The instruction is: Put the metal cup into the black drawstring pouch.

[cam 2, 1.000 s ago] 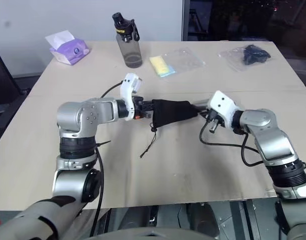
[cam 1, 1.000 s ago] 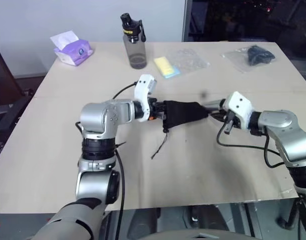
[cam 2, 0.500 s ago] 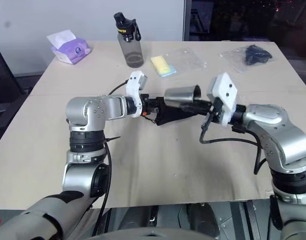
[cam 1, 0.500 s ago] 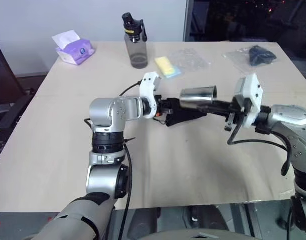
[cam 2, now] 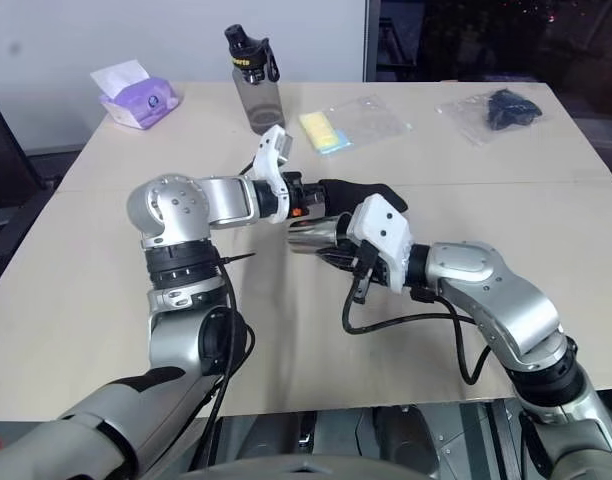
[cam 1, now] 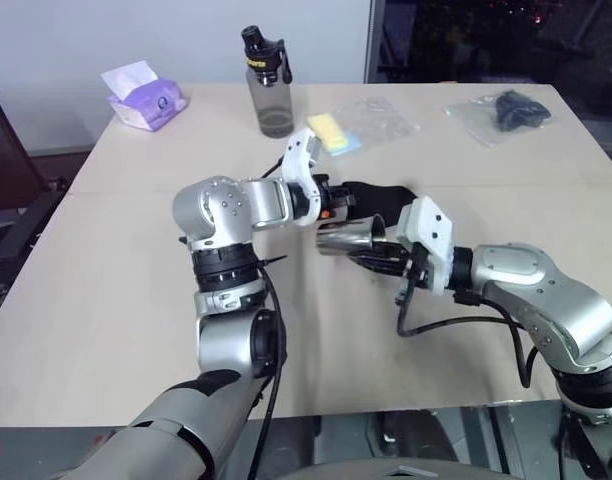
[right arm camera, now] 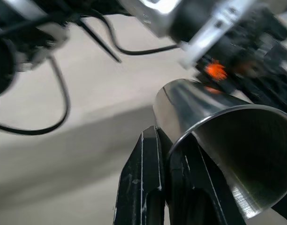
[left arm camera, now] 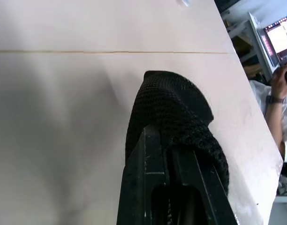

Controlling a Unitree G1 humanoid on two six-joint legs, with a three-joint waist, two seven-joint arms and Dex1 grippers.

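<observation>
The left hand (cam 1: 338,205) is clenched on one end of the small matte-black fabric drawstring pouch (cam 1: 381,197), holding it lifted over the beige tabletop (cam 1: 106,270). The right hand (cam 1: 371,255) pinches the rim of the shiny silver steel tumbler, the metal cup (cam 1: 344,238), which lies sideways in the air just below the pouch. The pouch's mouth looks pinched flat, so the cup may butt against fabric, or twist out of that thin rim grip and drop.

- The metal cup (right arm camera: 218,140) was cut off at the right wrist view's edge;
- the black drawstring pouch (left arm camera: 174,108) hid the left fingertips; its mouth was unseen.
</observation>
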